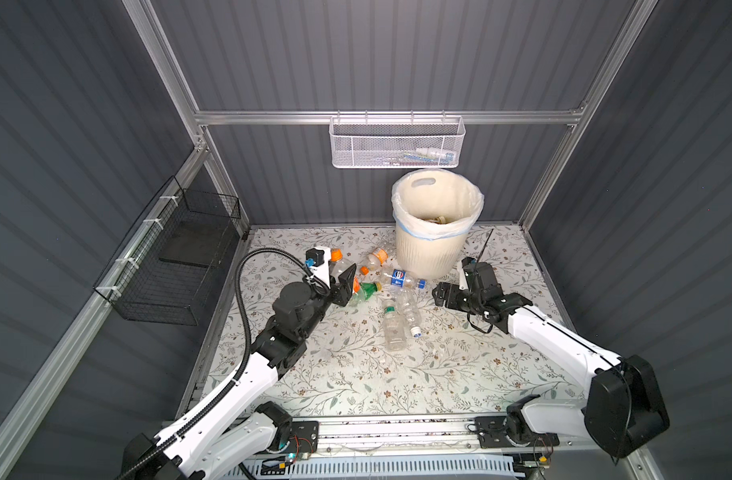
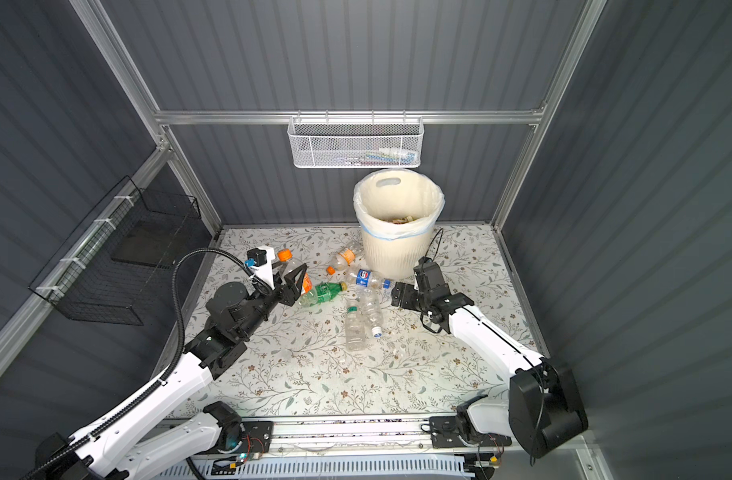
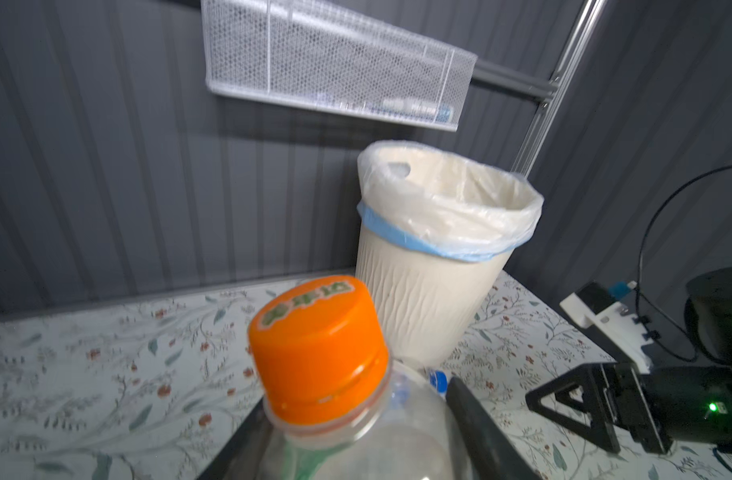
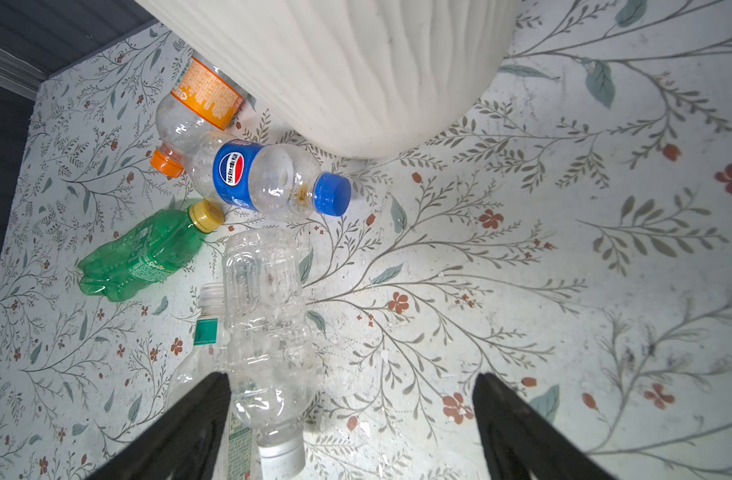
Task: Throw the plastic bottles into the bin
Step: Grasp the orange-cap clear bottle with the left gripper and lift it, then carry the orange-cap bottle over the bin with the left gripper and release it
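Left of the cream ribbed plastic bin (image 1: 431, 249), L gripper (image 1: 338, 272) clenched on clear orange-capped plastic bottle (image 3: 318, 349): prob. light, thin-walled, slick, so hold near stiffer neck. R gripper (image 4: 351, 376) spread, empty, over the loose clear bottles (image 4: 268, 316).

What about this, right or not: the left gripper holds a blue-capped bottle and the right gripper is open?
The cap is wrong: the left wrist view shows it orange. The left gripper holds an orange-capped bottle and the right gripper is open.

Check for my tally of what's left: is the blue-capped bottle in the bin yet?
Out. The blue-capped bottle lies on its side on the table beside the bin, cap on.
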`<state>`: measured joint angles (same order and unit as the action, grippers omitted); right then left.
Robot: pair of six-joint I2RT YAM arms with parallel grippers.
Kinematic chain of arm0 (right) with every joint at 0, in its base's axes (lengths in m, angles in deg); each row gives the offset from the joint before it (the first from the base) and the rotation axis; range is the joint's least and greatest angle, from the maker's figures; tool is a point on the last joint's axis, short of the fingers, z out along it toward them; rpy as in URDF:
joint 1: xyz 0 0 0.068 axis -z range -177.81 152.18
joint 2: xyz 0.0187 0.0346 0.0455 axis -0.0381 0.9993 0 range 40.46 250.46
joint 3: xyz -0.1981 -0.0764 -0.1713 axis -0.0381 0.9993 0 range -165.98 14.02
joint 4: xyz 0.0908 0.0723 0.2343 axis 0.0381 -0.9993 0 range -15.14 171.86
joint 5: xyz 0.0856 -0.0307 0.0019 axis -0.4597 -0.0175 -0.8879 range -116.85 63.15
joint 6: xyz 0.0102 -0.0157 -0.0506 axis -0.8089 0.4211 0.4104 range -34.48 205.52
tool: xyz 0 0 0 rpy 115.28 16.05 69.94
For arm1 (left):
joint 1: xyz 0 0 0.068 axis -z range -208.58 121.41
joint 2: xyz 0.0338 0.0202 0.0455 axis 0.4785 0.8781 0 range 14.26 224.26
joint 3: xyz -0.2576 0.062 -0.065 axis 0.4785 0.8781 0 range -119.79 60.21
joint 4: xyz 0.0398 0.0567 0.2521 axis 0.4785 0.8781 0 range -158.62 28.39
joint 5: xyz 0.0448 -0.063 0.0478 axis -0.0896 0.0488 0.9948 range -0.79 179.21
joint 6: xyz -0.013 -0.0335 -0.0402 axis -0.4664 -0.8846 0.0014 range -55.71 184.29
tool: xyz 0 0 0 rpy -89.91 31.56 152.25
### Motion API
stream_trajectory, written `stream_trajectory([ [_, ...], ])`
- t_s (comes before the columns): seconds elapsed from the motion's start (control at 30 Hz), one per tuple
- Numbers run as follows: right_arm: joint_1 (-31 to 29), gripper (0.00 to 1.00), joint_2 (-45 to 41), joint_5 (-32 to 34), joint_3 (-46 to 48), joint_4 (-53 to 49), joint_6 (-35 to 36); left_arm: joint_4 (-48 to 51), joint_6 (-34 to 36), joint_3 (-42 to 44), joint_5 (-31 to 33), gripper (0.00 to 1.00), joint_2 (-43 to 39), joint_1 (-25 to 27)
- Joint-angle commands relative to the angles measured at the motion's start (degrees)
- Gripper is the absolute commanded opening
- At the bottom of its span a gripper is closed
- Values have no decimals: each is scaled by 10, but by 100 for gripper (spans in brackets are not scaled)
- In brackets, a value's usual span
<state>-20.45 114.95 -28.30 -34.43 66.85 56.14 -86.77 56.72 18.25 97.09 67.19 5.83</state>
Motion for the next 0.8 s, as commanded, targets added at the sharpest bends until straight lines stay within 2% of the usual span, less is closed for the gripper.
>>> stream_trajectory([
  [0.0, 2, 93, -14, 8, -14, -11, 3, -124, 98, -66, -36, 58, -5, -1],
  [0.1, 1, 93, -25, 13, -6, -7, -1, -150, 144, -157, -94, 58, 49, -1],
  [0.2, 2, 93, -35, 13, 2, 0, -8, -163, 146, -280, -152, 58, 144, -1],
  [0.33, 2, 93, -46, 17, 13, 14, -15, -75, 95, -557, -207, 59, 336, -1],
  [0.4, 2, 93, -43, 14, 14, 20, -15, 28, 80, -736, -215, 62, 470, -1],
  [0.43, 1, 93, -40, 9, 11, 20, -15, 104, 70, -876, -225, 67, 559, -2],
  [0.5, -1, 93, -34, -1, 6, 18, -18, 279, 62, -1180, -237, 89, 743, -1],
  [0.53, -4, 93, -34, -3, 5, 17, -18, 331, 51, -1301, -235, 99, 810, -5],
  [0.57, -6, 93, -36, -3, 8, 17, -20, 349, 40, -1327, -231, 100, 821, -11],
  [0.6, -7, 93, -40, -2, 10, 16, -21, 343, 30, -1280, -226, 100, 796, -16],
  [0.63, -9, 93, -45, 0, 16, 15, -23, 286, 23, -1157, -230, 100, 734, -21],
  [0.67, -10, 93, -50, 1, 23, 16, -24, 177, 21, -989, -218, 100, 664, -22],
  [0.7, -9, 93, -51, 1, 28, 18, -24, 89, 22, -870, -206, 100, 603, -22],
  [0.73, -9, 93, -50, 3, 31, 18, -24, 52, 22, -807, -197, 100, 567, -22],
  [0.77, -10, 93, -45, 3, 32, 19, -23, 67, 32, -794, -185, 100, 548, -23],
])
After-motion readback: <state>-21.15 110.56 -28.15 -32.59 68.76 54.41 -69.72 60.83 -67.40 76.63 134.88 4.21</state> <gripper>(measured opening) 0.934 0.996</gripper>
